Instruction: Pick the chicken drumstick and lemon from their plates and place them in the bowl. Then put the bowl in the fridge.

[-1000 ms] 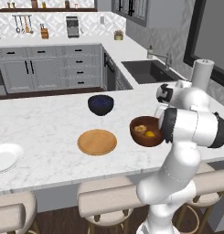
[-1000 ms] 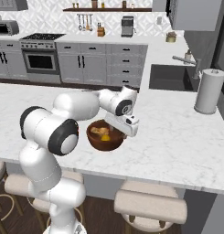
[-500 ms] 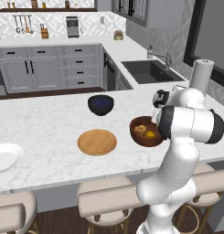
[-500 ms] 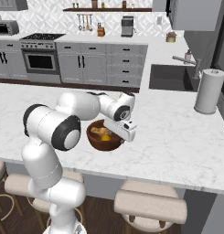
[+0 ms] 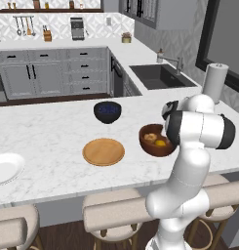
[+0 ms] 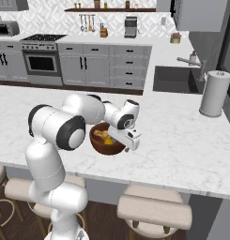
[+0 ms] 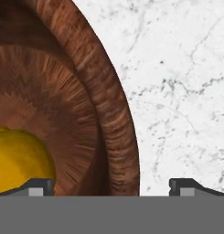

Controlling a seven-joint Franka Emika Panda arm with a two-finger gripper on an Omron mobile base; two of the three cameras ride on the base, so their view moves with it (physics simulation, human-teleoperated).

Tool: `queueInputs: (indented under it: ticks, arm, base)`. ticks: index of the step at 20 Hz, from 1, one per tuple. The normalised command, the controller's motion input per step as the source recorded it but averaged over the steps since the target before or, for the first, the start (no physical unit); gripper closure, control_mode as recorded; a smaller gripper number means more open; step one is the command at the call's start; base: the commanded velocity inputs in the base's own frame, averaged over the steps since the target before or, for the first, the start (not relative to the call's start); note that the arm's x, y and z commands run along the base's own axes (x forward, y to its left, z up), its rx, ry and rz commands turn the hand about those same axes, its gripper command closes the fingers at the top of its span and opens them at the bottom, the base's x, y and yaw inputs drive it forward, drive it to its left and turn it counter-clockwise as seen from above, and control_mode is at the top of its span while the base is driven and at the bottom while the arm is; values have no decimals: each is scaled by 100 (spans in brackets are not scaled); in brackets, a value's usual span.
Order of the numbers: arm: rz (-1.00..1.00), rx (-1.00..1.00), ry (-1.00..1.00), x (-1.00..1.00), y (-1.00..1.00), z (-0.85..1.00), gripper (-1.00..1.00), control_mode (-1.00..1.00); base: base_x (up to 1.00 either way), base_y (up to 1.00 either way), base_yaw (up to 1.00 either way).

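— Lower and closer now than a second ago: the white arm's two-finger gripper (image 7: 111,185) has dropped toward the near rim of the deep reddish-brown wooden bowl (image 5: 151,144), and the hand sits tighter against the bowl's side in the right base view.

— How do the jaws stand?

— Spread wide and holding nothing. In the hand view one dark fingertip (image 7: 38,186) rises inside the bowl wall, the other over the white marble counter (image 7: 177,91), so the rim (image 7: 120,137) lies between them.

— Where are the task's things?

— Both are in the bowl. The small yellow lemon (image 5: 161,143) lies on the side nearer the arm, and the golden-brown fried chicken drumstick (image 5: 150,137) just beside it. From the hand camera the lemon (image 7: 15,160) shows as a yellow dome low in the lighter brown interior.

— And the plates?

— The round flat tan wooden plate (image 5: 103,152) lies bare on the counter, near the bowl on its left in the left base view. The round white shallow plate (image 5: 5,167) sits well apart at the far left edge. A dark navy-blue bowl (image 5: 107,111) stands behind the wooden plate.

— Anything else nearby?

— A white paper-towel roll (image 6: 215,93) stands upright beside the dark sink (image 6: 175,79).
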Motion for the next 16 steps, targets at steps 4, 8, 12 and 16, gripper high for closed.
queueInputs:
  ticks: [4,8,12,16]
  arm:
    - [0,0,0,0,5,-13,-100,-100]
    - [0,0,0,0,9,-5,100,-100]
    - [0,0,0,0,14,-11,100,-100]
    - [-15,0,0,-6,31,0,100,-100]
  base:
    - [0,0,0]
    - [0,0,0]
    - [0,0,0]
    - [0,0,0]
